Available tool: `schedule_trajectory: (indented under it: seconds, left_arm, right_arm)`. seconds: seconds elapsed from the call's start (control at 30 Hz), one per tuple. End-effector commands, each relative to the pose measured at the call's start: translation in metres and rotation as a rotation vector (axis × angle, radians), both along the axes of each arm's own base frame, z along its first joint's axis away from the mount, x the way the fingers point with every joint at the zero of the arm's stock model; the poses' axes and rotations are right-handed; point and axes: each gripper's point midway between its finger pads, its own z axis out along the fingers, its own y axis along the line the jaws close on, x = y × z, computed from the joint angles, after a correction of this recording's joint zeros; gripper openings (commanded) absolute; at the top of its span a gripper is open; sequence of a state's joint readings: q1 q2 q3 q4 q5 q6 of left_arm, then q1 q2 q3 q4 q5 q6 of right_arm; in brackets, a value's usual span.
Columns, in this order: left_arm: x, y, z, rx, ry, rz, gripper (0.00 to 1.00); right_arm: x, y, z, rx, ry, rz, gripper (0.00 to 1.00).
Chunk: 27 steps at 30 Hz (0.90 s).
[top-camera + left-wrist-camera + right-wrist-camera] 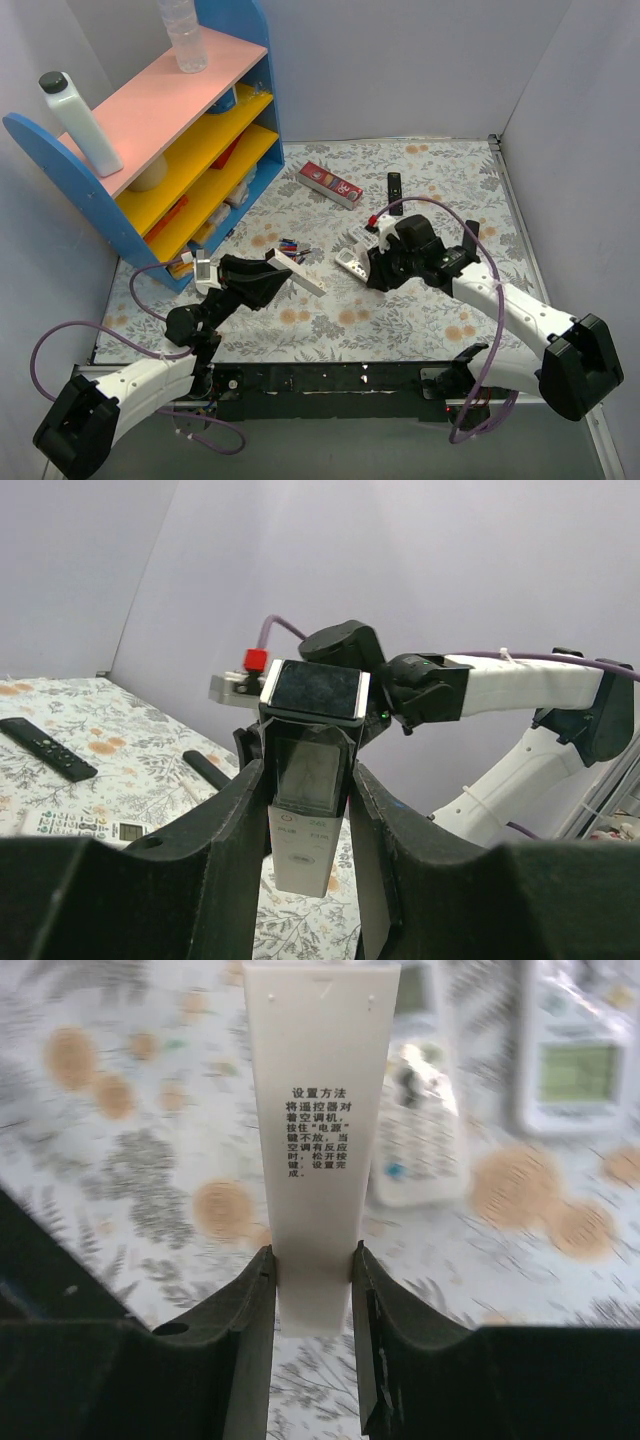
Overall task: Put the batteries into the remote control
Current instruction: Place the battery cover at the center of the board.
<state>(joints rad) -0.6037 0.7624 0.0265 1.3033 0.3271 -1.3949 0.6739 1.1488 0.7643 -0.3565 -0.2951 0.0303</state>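
the left claw (308, 785) is closed on the remote (300, 860). its two dark fingers press the long sides, and the bar sticks out past the tips with a dark, silver-framed end facing back toward the wrist. from above, the remote reaches out from this claw at a slant toward the right claw and is lifted off the flowered cloth (440, 180).

the right claw (312, 1260) is clamped on a flat white piece (322, 1110) with black printed characters on it. the piece is held by its lower end and runs straight out beyond the fingertips. below this claw, to the right of the held piece, two white remotes (425, 1125) lie on the cloth, both blurred. whether the piece touches them cannot be told.

the batteries (291, 245) lie in a small loose cluster on the cloth just past the left claw's tips, on its far side and close to the held remote. none of them is in either claw.

farther out beyond the right claw lie a red box (330, 183) and a black remote (395, 186), well apart from both claws. a shelf (60, 165) stands off to the left claw's far left.
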Motion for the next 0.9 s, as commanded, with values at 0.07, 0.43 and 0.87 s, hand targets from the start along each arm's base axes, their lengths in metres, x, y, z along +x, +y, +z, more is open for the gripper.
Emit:
schedule_trajectory:
  seconds: [0.07, 0.43, 0.87]
  left_arm:
    - [-0.016, 0.015, -0.092, 0.100, 0.144, 0.021, 0.00]
    - [-0.016, 0.014, -0.092, 0.102, 0.149, 0.014, 0.00]
    - [-0.017, 0.012, -0.091, 0.105, 0.146, 0.000, 0.00]
  right_arm:
    - [0.050, -0.101, -0.036, -0.299, 0.083, -0.518, 0.14]
    - [0.050, -0.144, -0.086, -0.528, 0.249, -0.606, 0.20]
    - [0.050, -0.127, -0.062, -0.434, 0.223, -0.522, 0.73]
